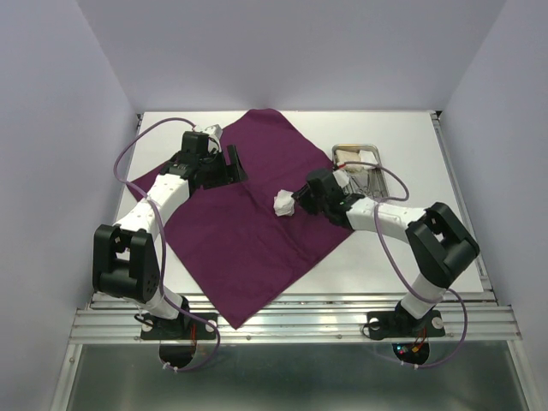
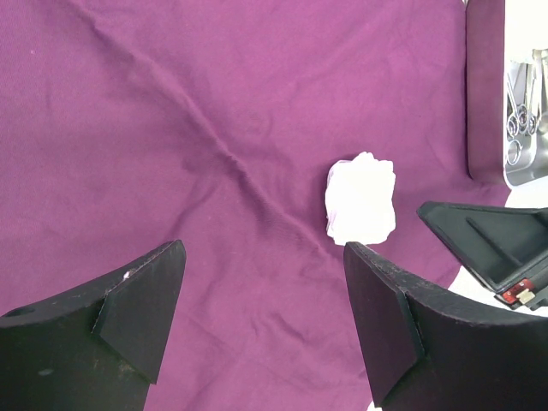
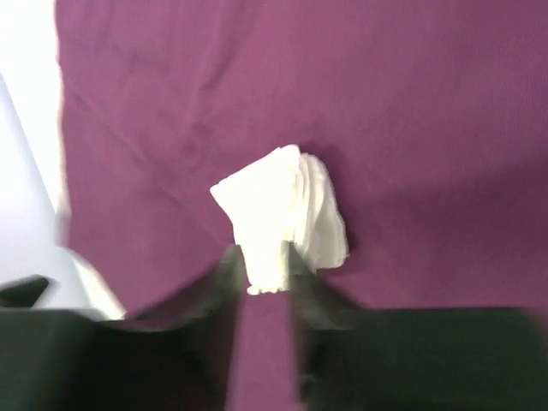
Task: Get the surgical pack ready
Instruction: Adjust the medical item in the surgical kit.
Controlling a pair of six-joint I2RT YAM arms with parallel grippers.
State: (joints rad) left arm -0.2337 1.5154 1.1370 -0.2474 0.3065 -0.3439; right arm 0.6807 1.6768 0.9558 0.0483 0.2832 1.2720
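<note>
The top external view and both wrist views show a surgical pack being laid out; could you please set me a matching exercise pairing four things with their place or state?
Things:
1. purple cloth
2. gauze wad
3. steel tray
4. left hand

Place or state:
A. just beyond the fingertips of the right hand
B. open, holding nothing
C. off the cloth, to its right
D. spread out, lightly creased

Pairs: 1-D, 2-A, 3-C, 4-B

A white table [image 1: 411, 137] stood inside a pale lavender enclosure, with a back wall [image 1: 291, 51] and a left side wall [image 1: 51, 171] rising around it. A ribbed aluminium rail [image 1: 291, 324] ran along the table's near edge, above a grey surface [image 1: 291, 377].
</note>
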